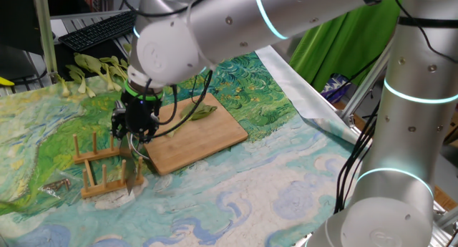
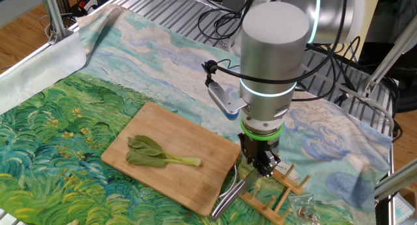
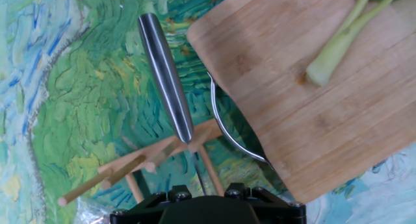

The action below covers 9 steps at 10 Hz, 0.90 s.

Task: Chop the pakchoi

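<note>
Hovering over the wooden rack (image 2: 273, 192) and the steel knife handle (image 3: 164, 74), the gripper (image 2: 264, 167) points down; its jaws are partly open. The pakchoi (image 2: 156, 153) lies whole on the cutting board (image 2: 195, 186), at the gripper's nine o'clock in the other fixed view.

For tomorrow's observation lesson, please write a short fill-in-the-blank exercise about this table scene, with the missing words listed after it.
1. The pakchoi lies on the wooden ____.
2. The knife's metal handle leans on a small wooden ____ beside the board.
3. The gripper hangs over the knife, and the pakchoi is still in ____ piece.
4. The painted cloth under the pakchoi's end of the board is mostly ____.

Missing words: cutting board; rack; one; green
</note>
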Each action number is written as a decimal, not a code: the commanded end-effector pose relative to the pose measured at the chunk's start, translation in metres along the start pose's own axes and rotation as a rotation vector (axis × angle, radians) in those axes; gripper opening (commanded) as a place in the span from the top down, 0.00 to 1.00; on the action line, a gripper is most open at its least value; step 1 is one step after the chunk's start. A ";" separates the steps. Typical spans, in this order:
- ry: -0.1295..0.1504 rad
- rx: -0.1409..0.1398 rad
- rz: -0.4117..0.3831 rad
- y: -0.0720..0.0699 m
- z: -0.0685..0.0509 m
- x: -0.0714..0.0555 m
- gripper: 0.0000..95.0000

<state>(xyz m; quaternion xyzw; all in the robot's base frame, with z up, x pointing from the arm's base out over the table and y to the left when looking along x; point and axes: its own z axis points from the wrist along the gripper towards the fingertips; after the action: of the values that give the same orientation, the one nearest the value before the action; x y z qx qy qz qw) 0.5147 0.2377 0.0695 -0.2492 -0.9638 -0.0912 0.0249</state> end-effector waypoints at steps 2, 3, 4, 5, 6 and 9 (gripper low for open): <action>-0.017 -0.012 0.012 0.000 0.007 -0.001 0.60; -0.021 -0.013 0.013 0.000 0.010 -0.002 0.60; -0.026 -0.016 0.015 0.000 0.014 -0.002 0.60; -0.033 -0.017 0.014 0.000 0.016 -0.003 0.60; -0.043 -0.020 0.016 0.000 0.018 -0.003 0.60; -0.056 -0.029 0.021 0.000 0.022 -0.005 0.60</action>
<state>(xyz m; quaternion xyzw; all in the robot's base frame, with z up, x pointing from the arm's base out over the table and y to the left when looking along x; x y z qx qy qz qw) 0.5180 0.2392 0.0481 -0.2621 -0.9599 -0.0992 -0.0046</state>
